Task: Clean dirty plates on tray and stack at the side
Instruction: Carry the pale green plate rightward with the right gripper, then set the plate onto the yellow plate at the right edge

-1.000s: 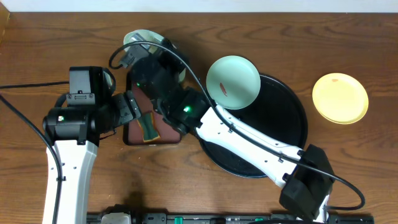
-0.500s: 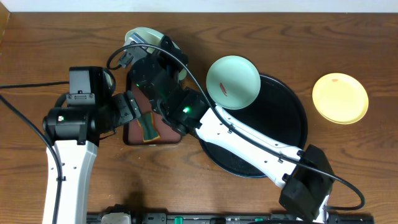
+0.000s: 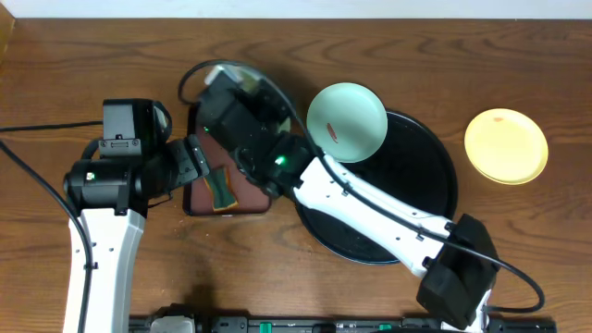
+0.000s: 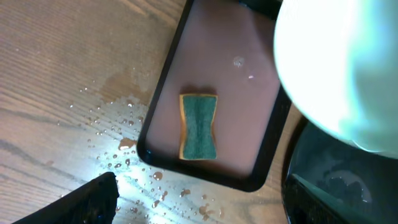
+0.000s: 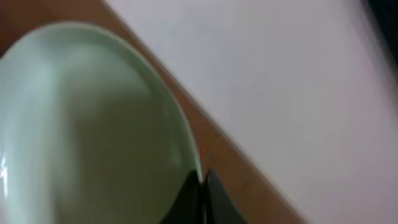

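My right gripper (image 5: 202,186) is shut on the rim of a pale mint-green plate (image 5: 93,118). It holds the plate at the back of the table, and in the overhead view my right wrist (image 3: 229,92) hides most of it. A second mint-green plate (image 3: 347,120) with a small reddish smear rests on the upper left rim of the black tray (image 3: 407,185). The pale yellow plate (image 3: 506,146), also smeared, lies on the table right of the tray. My left gripper (image 4: 211,205) is open and empty, over wet wood beside the sponge tray.
A green sponge (image 4: 198,126) lies in the small reddish-brown tray (image 4: 211,68), which also shows in the overhead view (image 3: 245,196) left of the black tray. Water drops (image 4: 118,155) cover the wood by it. My right arm crosses the black tray.
My right wrist has turned and shifted slightly right with the plate, which showed behind it before and is now mostly covered. My left arm has not moved.
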`<state>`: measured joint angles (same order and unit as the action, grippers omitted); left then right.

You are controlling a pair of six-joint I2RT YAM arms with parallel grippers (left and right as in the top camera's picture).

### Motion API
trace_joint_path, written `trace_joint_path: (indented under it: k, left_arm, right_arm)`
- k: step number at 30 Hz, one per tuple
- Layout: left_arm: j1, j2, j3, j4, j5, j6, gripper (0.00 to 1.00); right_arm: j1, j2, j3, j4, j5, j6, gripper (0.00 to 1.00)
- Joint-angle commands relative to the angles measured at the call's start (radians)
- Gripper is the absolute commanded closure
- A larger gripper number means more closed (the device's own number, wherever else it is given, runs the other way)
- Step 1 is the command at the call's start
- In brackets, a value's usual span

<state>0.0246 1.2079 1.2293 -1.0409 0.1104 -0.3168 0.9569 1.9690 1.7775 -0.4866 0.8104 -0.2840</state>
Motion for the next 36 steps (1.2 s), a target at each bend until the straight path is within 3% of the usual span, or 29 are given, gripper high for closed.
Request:
trace_joint_path:
  k: [1, 4, 7, 14, 21, 28, 36]
  left_arm:
    - [0.005, -0.005, 0.014, -0.002, 0.01, 0.003, 0.15]
    - [0.005, -0.005, 0.014, -0.002, 0.01, 0.003, 0.15]
    - [0.005, -0.005, 0.014, -0.002, 0.01, 0.003, 0.15]
    - [0.005, -0.005, 0.014, -0.002, 0.01, 0.003, 0.15]
    - [0.005, -0.005, 0.014, -0.002, 0.01, 0.003, 0.15]
    - [0.005, -0.005, 0.014, -0.002, 0.01, 0.003, 0.15]
    - [0.005, -0.005, 0.014, -0.002, 0.01, 0.003, 0.15]
  right_arm:
    - [-0.086, -0.034, 0.002, -0.116, -0.316, 0.417, 0.99]
    - [-0.187, -0.053, 0.002, -0.161, -0.56, 0.566, 0.99]
    - [-0.393, -0.089, 0.002, -0.177, -0.897, 0.716, 0.99]
    - [-0.816, -0.096, 0.002, -0.299, -1.238, 0.809, 0.99]
    - [-1.171, -0.085, 0.002, -0.462, -1.207, 0.767, 0.99]
    - [-1.45, -0.077, -0.09, -0.634, -1.016, 0.655, 0.99]
    - [-1.591, -0.077, -0.385, -0.461, -0.958, 0.676, 0.99]
